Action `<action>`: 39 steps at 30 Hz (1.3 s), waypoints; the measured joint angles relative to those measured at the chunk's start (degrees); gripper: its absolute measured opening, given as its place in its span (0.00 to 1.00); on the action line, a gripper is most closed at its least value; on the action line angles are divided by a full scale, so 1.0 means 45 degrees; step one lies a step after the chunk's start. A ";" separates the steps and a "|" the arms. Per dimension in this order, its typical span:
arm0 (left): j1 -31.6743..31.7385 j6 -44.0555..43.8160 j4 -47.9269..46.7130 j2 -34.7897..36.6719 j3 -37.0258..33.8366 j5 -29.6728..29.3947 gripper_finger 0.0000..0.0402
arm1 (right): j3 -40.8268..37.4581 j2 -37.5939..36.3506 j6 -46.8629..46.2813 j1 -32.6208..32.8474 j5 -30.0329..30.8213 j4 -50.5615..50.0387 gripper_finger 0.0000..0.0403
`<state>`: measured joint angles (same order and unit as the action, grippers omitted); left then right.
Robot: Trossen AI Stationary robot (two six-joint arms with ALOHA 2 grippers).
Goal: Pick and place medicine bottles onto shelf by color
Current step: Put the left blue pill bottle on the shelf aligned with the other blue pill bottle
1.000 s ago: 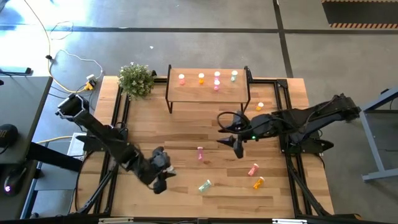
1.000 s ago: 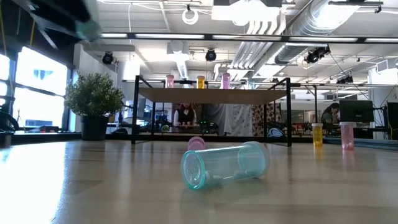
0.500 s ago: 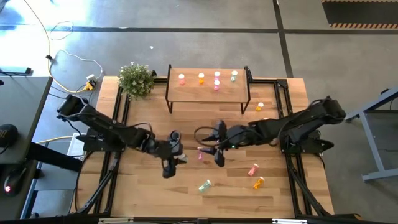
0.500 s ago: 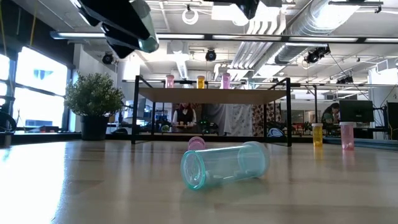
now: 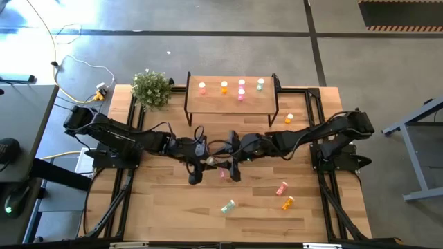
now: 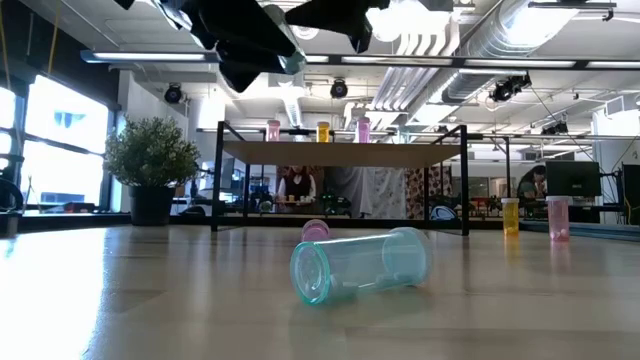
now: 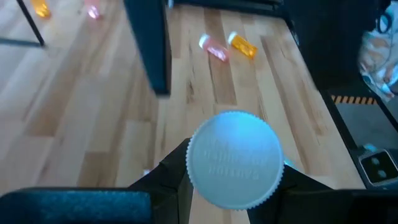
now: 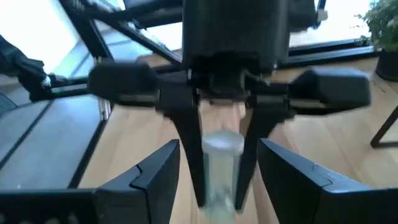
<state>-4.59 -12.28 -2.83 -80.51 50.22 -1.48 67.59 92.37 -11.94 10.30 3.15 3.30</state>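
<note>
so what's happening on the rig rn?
Looks like a mid-air handover over the middle of the table. The left gripper holds a pale bottle out toward the right arm, and the right gripper is open with its fingers either side of it, not clamped yet. Five bottles stand on the shelf. On the tabletop a pink one lies just below the grippers, a green one, pale red one and orange one lie nearer the front, and an orange one stands beside the shelf.

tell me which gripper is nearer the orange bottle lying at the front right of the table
Right. The right gripper hangs over the table's middle, nearer the orange bottle. The left gripper, shut on a capped bottle, is farther left, facing the right one.
</note>
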 joint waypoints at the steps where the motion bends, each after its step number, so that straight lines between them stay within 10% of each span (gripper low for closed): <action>1: 0.0088 0.0021 0.0050 0.0000 0.0000 0.0004 0.24 | 0.0000 0.0025 0.0004 -0.0092 -0.0039 0.0134 0.51; 18: 0.0436 -0.0032 0.1299 -0.0015 0.0000 -0.0017 0.24 | 0.0000 0.0132 -0.0710 -0.0961 -0.1514 0.0175 0.50; 39: 0.0868 -0.0032 0.1323 -0.0015 -0.0005 0.0024 0.24 | 0.0005 0.0108 -0.1682 -0.1141 -0.1766 -0.0145 0.25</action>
<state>-0.69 -12.43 3.12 -80.58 50.19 -1.37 67.61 92.86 -19.51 5.17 -4.80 2.64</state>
